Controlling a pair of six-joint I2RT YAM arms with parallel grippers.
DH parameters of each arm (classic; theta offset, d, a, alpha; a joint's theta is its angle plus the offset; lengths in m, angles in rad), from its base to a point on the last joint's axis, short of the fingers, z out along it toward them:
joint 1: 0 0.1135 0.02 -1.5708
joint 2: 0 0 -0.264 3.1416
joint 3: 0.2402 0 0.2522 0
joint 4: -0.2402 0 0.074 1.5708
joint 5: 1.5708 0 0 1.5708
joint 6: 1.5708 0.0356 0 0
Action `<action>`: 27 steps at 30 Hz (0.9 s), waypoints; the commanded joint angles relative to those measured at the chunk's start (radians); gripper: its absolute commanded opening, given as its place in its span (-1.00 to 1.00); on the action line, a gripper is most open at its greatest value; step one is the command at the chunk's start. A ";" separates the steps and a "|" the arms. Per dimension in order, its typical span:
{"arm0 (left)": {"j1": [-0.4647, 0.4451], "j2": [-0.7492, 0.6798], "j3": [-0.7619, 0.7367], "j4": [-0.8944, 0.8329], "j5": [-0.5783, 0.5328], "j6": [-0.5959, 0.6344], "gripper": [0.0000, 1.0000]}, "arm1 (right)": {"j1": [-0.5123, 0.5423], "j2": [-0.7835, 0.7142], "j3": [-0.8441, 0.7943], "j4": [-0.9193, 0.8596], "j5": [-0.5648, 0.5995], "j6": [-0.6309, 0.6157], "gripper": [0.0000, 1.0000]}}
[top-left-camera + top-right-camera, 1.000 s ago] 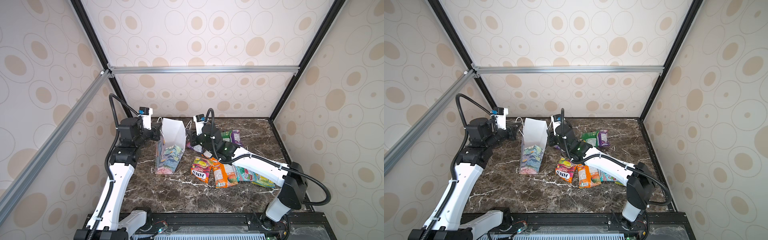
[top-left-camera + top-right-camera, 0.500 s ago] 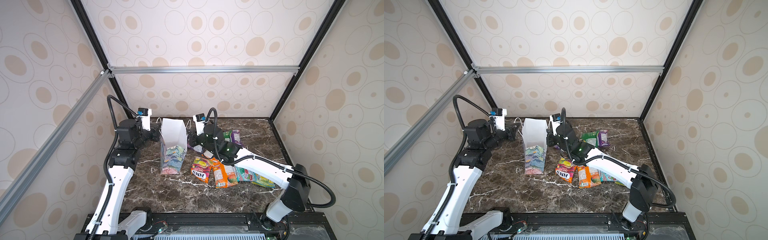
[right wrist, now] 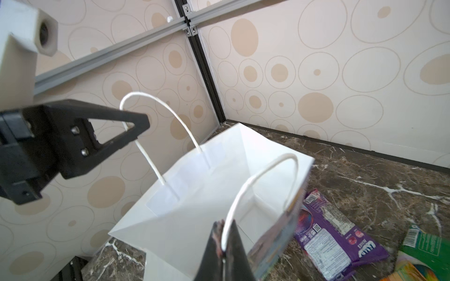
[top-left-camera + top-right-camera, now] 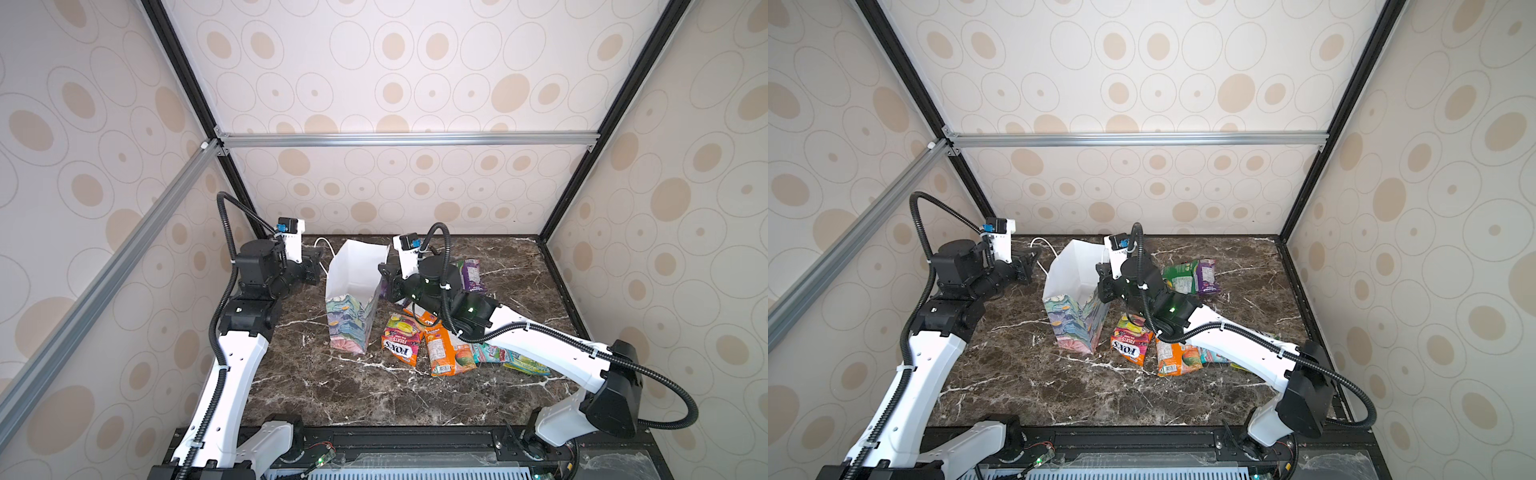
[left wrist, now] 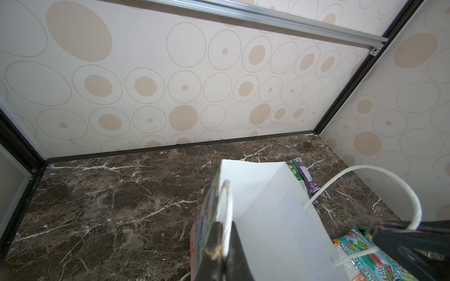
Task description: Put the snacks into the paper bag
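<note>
1. Toward the table's (image 4: 374, 399) back edge, left of middle, both top views show the bag (image 4: 353, 282) upright with its mouth open. The left claw (image 4: 319, 261) and right claw (image 4: 384, 276) sit at opposite rims. The snacks (image 4: 446, 353) lie loose on the table right of the bag, two of them near the back edge.
2. Left wrist: the left claw is closed, pinching the left handle (image 5: 230, 206). The right handle (image 5: 365, 167) loops into the right claw.
3. Right wrist: the right claw is closed on the right handle. The bag's inside looks empty.
4. Risk: both claws are busy, so one must let go to fetch the snacks, and the light bag could then sag shut or tip. Uneven pulling could tear a handle or drag the bag. The right arm, if it dips low over the snacks, could scatter them.
</note>
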 commanded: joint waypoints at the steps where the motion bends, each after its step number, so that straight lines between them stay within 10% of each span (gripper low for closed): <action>1: 0.003 -0.003 0.002 0.010 0.013 0.022 -1.00 | 0.017 -0.001 -0.016 -0.009 0.006 0.008 -0.64; 12: 0.003 -0.003 -0.005 0.018 0.038 0.013 -1.00 | 0.021 -0.033 -0.004 -0.033 0.027 -0.037 -0.28; 18: 0.003 -0.005 -0.010 0.032 0.080 0.005 -1.00 | 0.024 -0.051 0.004 -0.029 0.040 -0.055 -0.98; 23: 0.003 -0.006 -0.010 0.032 0.096 0.007 -1.00 | 0.032 -0.051 0.022 -0.042 0.052 -0.071 -1.00; 27: 0.002 -0.011 -0.011 0.032 0.080 0.009 -1.00 | 0.035 -0.067 0.014 -0.061 0.084 -0.057 -0.13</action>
